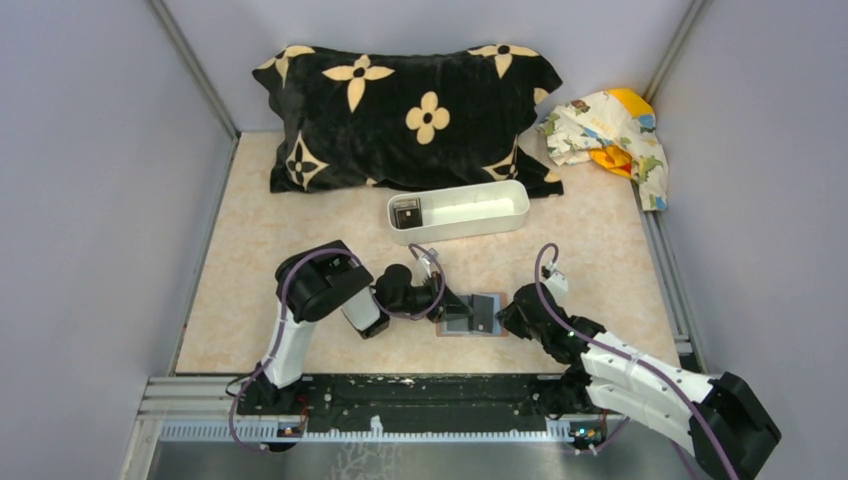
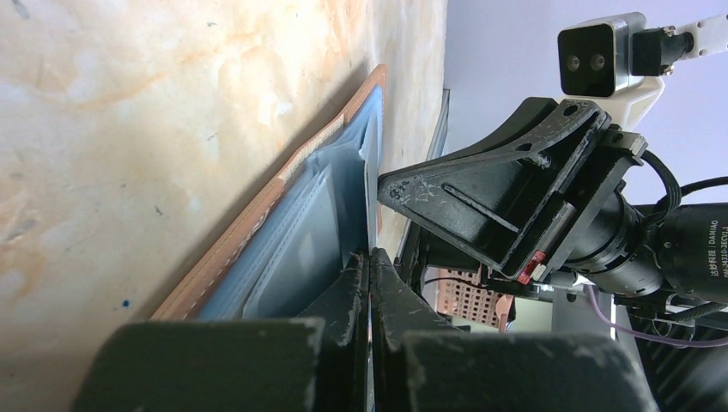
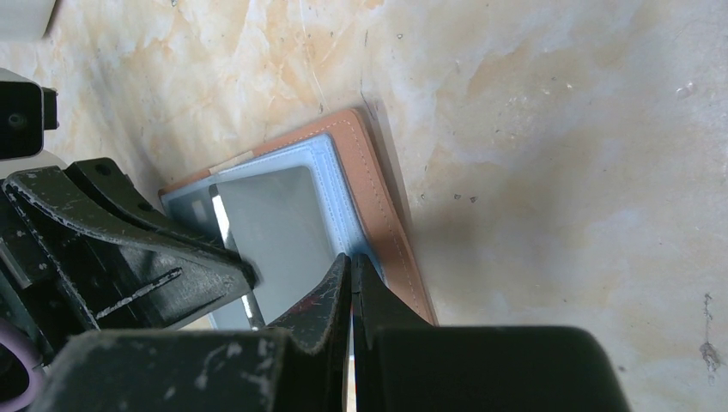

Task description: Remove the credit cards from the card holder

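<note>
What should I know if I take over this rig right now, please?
Left gripper: fingers shut, tips on the open card holder's blue inside; any pinch is unclear.
Right gripper: fingers shut, tips at its rim, beside the grey card.
Holder lies on the table between the arms.
Done: a dark card seemingly sits in the white tray.
Left: the grey card is on the holder; remove it.
</note>
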Robot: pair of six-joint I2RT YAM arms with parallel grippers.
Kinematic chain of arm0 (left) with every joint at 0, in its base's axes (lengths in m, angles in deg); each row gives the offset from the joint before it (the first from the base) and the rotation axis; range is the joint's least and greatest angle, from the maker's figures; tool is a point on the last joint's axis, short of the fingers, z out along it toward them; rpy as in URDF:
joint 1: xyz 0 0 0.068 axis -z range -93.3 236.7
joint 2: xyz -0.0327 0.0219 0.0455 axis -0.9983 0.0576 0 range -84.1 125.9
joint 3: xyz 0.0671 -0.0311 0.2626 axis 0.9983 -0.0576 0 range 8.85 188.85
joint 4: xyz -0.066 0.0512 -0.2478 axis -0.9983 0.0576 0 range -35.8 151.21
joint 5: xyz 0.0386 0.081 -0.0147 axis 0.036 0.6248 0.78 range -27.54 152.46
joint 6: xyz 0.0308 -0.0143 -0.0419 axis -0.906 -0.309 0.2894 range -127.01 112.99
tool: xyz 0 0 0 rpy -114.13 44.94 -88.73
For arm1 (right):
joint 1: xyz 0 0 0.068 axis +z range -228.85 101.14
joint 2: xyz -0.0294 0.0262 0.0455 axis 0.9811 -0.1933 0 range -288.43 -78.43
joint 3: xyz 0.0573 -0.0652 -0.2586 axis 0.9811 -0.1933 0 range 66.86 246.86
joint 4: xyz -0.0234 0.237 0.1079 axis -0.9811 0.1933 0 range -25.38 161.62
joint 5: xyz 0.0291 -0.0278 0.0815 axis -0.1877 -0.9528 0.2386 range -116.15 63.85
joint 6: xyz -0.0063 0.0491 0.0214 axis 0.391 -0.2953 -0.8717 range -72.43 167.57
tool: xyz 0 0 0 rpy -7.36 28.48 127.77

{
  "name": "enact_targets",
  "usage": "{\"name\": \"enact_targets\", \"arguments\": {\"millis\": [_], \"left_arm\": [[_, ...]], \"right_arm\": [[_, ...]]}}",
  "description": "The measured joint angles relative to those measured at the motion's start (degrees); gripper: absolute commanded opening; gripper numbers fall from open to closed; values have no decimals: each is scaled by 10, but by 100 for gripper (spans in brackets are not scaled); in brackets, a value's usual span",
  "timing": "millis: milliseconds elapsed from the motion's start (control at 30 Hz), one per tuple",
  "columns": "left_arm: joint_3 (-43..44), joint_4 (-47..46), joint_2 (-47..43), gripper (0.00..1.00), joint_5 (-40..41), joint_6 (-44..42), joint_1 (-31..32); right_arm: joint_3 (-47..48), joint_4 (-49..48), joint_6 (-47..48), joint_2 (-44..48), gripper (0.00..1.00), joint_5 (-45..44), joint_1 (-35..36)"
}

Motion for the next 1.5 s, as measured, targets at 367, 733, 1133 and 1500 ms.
{"name": "enact_targets", "arguments": {"millis": [367,733,1133,1500], "left_arm": [[-15,-8,-4,0,0,2,-6],[-77,-28,-36,0,-2,0,-28],[-122,-10,-120,0,-53,-51,-108],[-116,63,-226,0,-116,-168,-110]], "right_arm": [[0,0,0,0,0,0,0],[0,-7,0,-6,0,4,0],[0,-14,0,-13,0,5,0],[9,-27,99,10,0,31,0]]}}
